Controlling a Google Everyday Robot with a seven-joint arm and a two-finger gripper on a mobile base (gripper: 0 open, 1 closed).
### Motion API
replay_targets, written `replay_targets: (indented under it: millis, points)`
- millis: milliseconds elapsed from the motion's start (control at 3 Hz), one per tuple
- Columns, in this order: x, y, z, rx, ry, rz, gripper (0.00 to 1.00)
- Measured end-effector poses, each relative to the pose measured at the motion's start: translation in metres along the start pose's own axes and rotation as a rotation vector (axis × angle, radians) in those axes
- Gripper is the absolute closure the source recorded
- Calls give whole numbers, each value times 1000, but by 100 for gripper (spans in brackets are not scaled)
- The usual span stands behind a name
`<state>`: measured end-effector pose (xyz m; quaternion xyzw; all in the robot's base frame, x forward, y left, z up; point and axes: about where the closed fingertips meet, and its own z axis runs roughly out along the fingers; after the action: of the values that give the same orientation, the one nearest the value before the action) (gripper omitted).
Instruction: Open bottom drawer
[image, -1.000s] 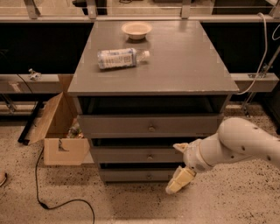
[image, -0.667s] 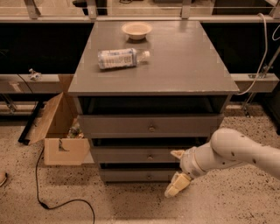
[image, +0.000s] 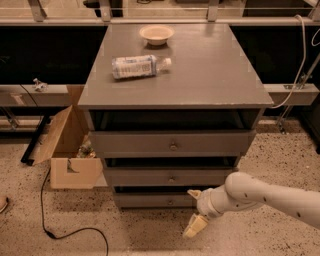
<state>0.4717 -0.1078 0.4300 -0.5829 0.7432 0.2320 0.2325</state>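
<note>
The bottom drawer (image: 145, 201) sits low in the middle, its long front running left to right and facing me. My gripper (image: 195, 210) hangs just right of its knob (image: 170, 202), fingers spread wide, holding nothing.

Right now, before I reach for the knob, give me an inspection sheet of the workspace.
Surface: grey cabinet top, carrying two items.
Job's things: bottom drawer looks closed; its knob is free.
Clutter: plastic bottle lying on its side; bowl upright behind it.
Grippers: end effector open, low, just right of the knob, not touching it.
Cables: black cable on the floor, left; white cable hanging, right.
Surroundings: open cardboard box left of the cabinet.
</note>
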Motion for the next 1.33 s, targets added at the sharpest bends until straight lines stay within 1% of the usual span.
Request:
replay_targets:
  millis: [333,667,1000,1333]
  points:
    - [32,-12,48,26,-9,-6,0]
    - [32,-12,48,26,-9,-6,0]
    - [55,-40,73,58,41,-41,0]
    - [89,-75,104,80,95,-61,0]
